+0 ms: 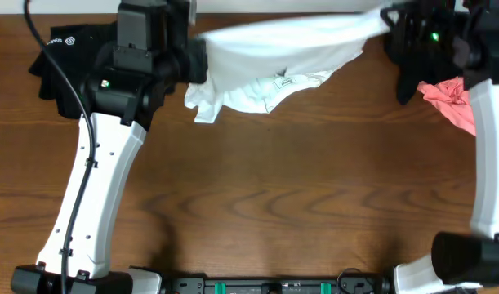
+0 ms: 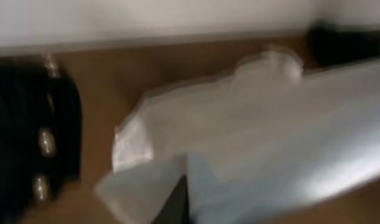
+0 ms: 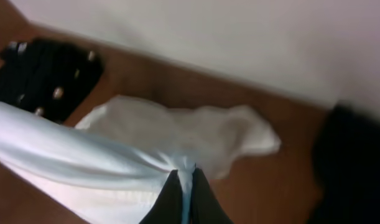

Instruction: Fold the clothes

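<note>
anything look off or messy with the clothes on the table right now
The white T-shirt hangs stretched between the left gripper and right gripper. Its lower part is bunched on the table with a label showing. The pink piece lies crumpled at the far right.

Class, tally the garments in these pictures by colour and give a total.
White: 1, the T-shirt
Black: 2, a buttoned piece on the left and a blurred dark heap on the right, probably cloth
Pink: 1, the pink piece
Total: 4
</note>
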